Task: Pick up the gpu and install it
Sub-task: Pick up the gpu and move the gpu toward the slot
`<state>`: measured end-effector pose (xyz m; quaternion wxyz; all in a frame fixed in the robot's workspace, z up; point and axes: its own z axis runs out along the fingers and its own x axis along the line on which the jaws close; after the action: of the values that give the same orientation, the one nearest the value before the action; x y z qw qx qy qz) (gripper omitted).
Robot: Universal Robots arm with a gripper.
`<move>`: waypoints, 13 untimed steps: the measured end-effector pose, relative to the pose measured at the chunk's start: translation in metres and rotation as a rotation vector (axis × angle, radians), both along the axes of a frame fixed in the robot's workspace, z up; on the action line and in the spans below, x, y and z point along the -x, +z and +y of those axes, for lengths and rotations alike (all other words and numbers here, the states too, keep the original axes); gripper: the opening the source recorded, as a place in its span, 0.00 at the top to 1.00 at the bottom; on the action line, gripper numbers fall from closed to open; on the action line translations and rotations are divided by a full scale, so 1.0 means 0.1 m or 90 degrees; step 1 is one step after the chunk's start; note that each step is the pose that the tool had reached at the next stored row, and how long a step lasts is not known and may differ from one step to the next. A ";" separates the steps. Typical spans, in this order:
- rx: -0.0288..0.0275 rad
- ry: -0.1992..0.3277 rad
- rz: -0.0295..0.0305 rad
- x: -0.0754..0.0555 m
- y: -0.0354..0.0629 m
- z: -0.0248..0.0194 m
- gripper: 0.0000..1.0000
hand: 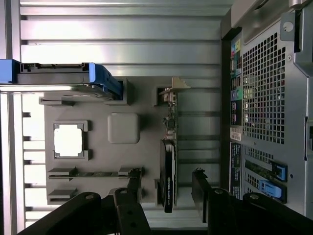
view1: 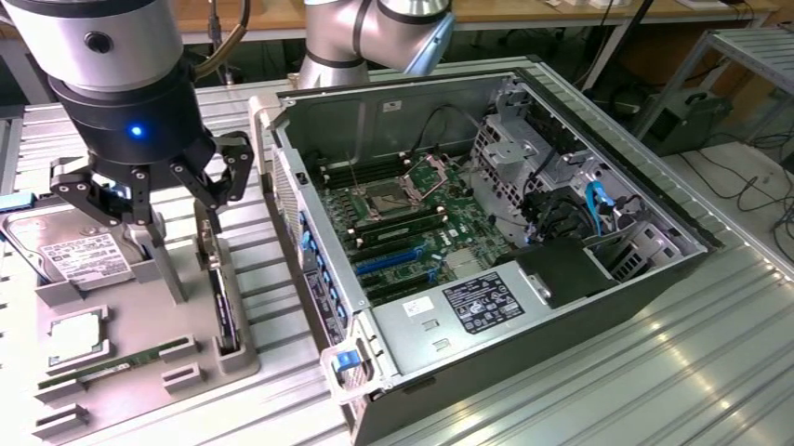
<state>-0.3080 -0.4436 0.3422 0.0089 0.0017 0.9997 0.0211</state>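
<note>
The gpu [view1: 225, 295] stands on edge in a slot of the grey holder tray [view1: 186, 327], beside the open computer case [view1: 372, 111]. Seen edge-on in the wrist view, the gpu [hand: 168, 171] shows its black cooler, a strip of green board and a silver bracket at the far end. My gripper [view1: 162, 200] hangs above the tray, open. In the wrist view the gripper [hand: 167, 190] has one black finger [hand: 134, 182] on each side of the card's near end, with a gap to the card on both sides. Nothing is held.
The tray also holds a hard drive [view1: 80, 260] with a white label, a processor [view1: 77, 336] and a memory stick [view1: 107, 370]. The case lies on its side with the motherboard and blue expansion slots [view1: 390, 261] exposed. The ribbed metal table [view1: 620, 372] runs around it.
</note>
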 end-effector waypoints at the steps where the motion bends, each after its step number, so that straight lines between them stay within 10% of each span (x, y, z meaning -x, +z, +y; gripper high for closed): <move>1: 0.0000 0.000 0.0000 0.00 -0.009 0.000 0.46; 13: 0.0000 0.002 0.0000 0.00 -0.093 -0.003 0.46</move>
<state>-0.3080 -0.4438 0.3329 0.0089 0.0001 0.9997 0.0211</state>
